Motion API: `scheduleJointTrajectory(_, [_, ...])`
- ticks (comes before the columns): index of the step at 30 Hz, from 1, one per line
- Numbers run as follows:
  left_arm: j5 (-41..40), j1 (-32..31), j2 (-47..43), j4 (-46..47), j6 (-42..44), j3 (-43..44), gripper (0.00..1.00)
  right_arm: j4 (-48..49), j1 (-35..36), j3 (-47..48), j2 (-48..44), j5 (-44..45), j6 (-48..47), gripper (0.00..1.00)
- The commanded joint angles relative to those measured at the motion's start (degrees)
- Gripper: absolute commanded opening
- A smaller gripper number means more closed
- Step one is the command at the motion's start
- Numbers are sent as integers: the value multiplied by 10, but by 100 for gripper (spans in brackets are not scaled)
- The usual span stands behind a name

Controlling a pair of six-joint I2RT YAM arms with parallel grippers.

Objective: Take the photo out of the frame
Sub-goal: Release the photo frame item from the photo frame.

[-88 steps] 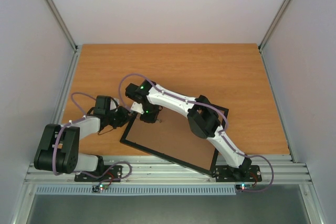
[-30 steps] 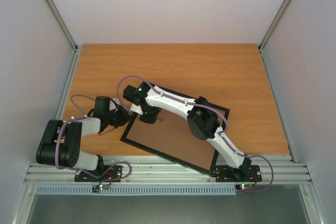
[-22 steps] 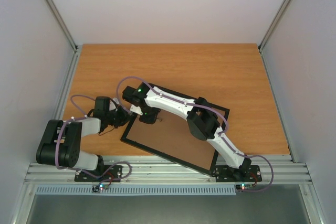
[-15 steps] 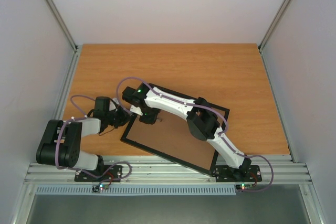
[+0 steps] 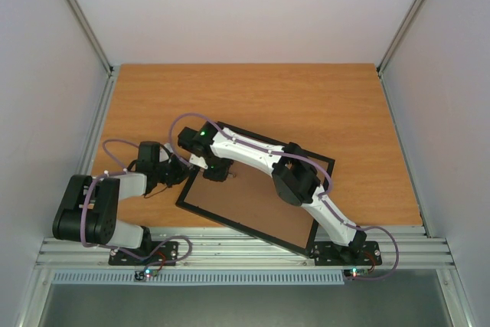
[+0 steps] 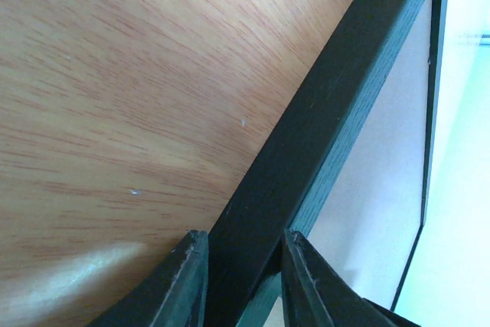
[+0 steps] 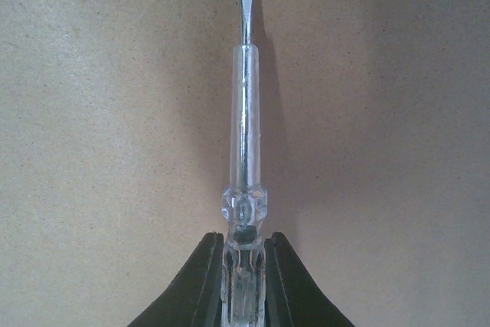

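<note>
The black frame (image 5: 245, 229) lies back-up on the table, its brown backing board (image 5: 256, 203) facing me. My left gripper (image 5: 187, 173) is shut on the frame's left bar (image 6: 321, 128), one finger on each side of it (image 6: 243, 237). Near the frame's upper left corner, my right gripper (image 5: 217, 173) is shut on a clear-handled flat screwdriver (image 7: 245, 135). In the right wrist view the gripper (image 7: 243, 239) holds the blade out over the backing board (image 7: 99, 112), tip near the top of the picture. The photo is hidden under the board.
The wooden table (image 5: 306, 105) runs to white walls at the back and sides. A metal rail (image 5: 245, 250) carrying both arm bases lines the near edge. The right arm stretches diagonally over the frame.
The right wrist has edged slightly left over the frame's upper left corner, screwdriver still in its grip. The left gripper keeps its hold on the frame's bar.
</note>
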Motion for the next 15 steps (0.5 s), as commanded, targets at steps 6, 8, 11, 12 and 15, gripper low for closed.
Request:
scheduleJointTrajectory(6, [-1, -4, 6, -38, -9, -28, 28, 116, 14, -41, -25, -66, -18, 1])
scheduleJointTrajectory(8, [0, -5, 6, -36, -9, -30, 28, 135, 14, -45, -31, -62, -14, 1])
scheduleJointTrajectory(11, [0, -4, 6, -34, -10, -34, 28, 172, 14, -56, -45, -69, -10, 1])
scheduleJointTrajectory(12, [2, -4, 6, -32, -11, -35, 28, 185, 13, -60, -49, -73, -8, 1])
scheduleJointTrajectory(15, [4, -4, 5, -28, -12, -39, 28, 222, 11, -71, -59, -91, -1, 1])
